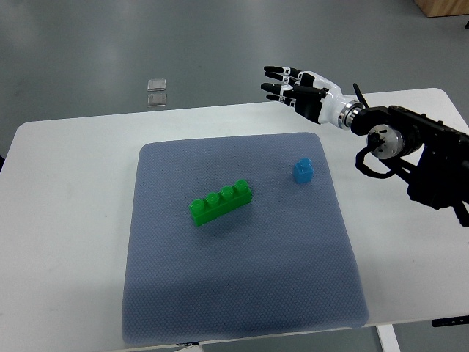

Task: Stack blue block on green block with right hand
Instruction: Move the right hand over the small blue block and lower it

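A long green block (220, 202) with several studs lies at an angle near the middle of the blue-grey mat (242, 293). A small blue block (303, 171) stands on the mat to its right, apart from it. My right hand (292, 88) hovers over the table's far edge, above and beyond the blue block, with its fingers spread and holding nothing. Its arm (410, 147) comes in from the right edge. The left arm does not show.
The mat lies on a white table (66, 220). Two small clear squares (157, 92) sit on the grey floor beyond the table's far edge. A wooden corner (443, 7) shows at the top right.
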Robot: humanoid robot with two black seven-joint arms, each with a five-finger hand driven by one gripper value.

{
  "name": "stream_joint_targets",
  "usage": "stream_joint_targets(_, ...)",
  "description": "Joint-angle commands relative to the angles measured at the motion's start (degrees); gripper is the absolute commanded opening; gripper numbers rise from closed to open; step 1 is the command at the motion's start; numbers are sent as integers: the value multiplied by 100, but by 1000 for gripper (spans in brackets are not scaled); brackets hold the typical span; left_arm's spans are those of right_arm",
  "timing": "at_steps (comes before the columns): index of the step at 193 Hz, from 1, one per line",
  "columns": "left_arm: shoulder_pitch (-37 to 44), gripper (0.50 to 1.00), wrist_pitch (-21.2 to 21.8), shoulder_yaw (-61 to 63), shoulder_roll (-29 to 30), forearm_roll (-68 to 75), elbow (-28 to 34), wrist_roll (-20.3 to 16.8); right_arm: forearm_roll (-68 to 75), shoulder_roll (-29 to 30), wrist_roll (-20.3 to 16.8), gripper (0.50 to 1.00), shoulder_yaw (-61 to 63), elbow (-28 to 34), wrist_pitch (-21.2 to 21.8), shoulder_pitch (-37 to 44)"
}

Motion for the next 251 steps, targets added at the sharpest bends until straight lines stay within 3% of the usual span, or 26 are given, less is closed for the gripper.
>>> stream_joint_targets(1, 1, 1000, 0, 0, 0, 0, 0, 0, -51, -213, -2, 926, -1204, 52, 69, 679)
stream_joint_targets(39, 1, 1000, 0, 0, 0, 0, 0, 0, -517, -372, 42, 926, -3911, 403, 219, 2376)
stream_joint_targets(48, 1, 1000, 0, 0, 0, 0, 0, 0, -517, -372, 42, 926, -3913, 403, 219, 2377)
stream_joint_targets(49, 1, 1000, 0, 0, 0, 0, 0, 0, -822, -381, 51, 926, -4600, 717, 262, 2864)
stream_joint_targets(55, 1, 1000, 0, 0, 0, 0, 0, 0, -1079, -398, 60, 926, -4984, 913, 280, 3158)
stream_joint_targets(101, 1, 1000, 0, 0, 0, 0, 0, 0, -2715, -574, 69, 926, -5960, 1871, 438, 4090)
stream_joint_targets(180, 1, 1000, 0, 0, 0, 0, 0, 0, -2706, -214, 16, 926, -6224, 1906, 350, 4134)
stream_joint_targets(251, 1, 1000, 0, 0, 0, 0, 0, 0, -2732, 6, 7, 924, -6198, 1845, -247, 3554)
